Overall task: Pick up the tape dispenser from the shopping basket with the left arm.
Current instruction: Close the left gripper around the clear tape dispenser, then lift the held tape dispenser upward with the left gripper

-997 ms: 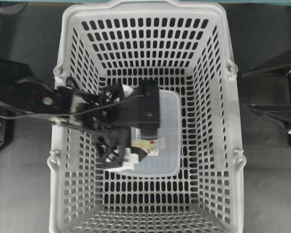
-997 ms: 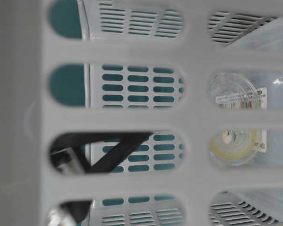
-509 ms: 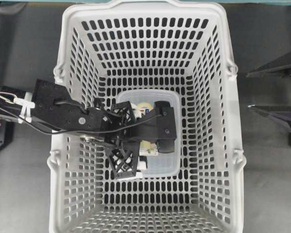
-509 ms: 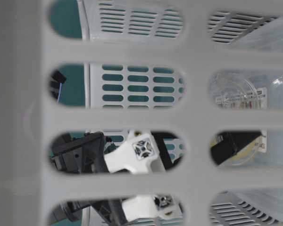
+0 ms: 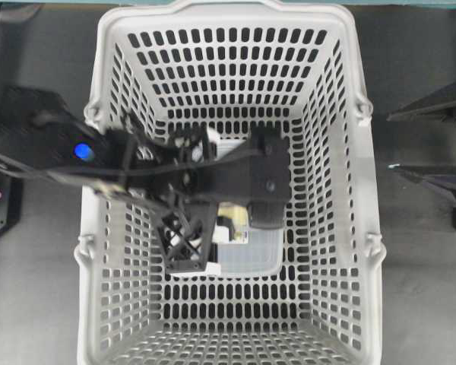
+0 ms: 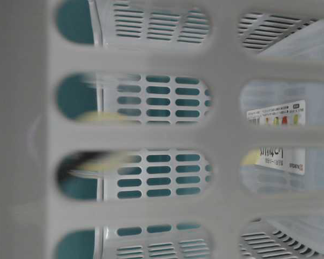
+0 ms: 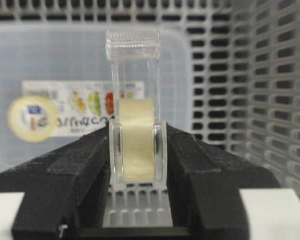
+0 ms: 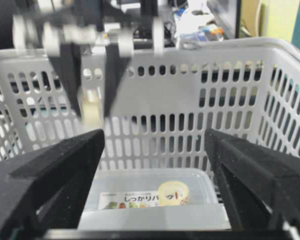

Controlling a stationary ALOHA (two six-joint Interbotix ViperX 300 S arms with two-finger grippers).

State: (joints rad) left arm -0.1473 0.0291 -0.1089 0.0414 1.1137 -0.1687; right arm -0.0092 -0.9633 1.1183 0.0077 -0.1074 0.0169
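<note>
The tape dispenser (image 7: 136, 145), small and clear with a pale yellowish roll, stands upright between the black pads of my left gripper (image 7: 137, 165), which is shut on its two flat sides. It hangs above the floor of the light-grey shopping basket (image 5: 365, 190). From the right wrist view the left gripper (image 8: 92, 107) shows blurred, high inside the basket, with the yellowish dispenser (image 8: 91, 114) in it. The left arm (image 5: 235, 179) reaches over the basket's left wall and partly hides the dispenser from overhead. My right gripper (image 8: 154, 137) stands open, outside the basket's right wall (image 5: 386, 141).
A large translucent box (image 5: 262, 251) with a printed label (image 7: 80, 102) lies on the basket floor below the left gripper. A round pale yellow roll (image 8: 174, 192) shows at the box's lid. Slotted basket walls (image 7: 270, 75) stand close on every side.
The left gripper has gone from wide open to shut on the tape dispenser and has risen with it. At table level its black fingertips have left the lower slot.
</note>
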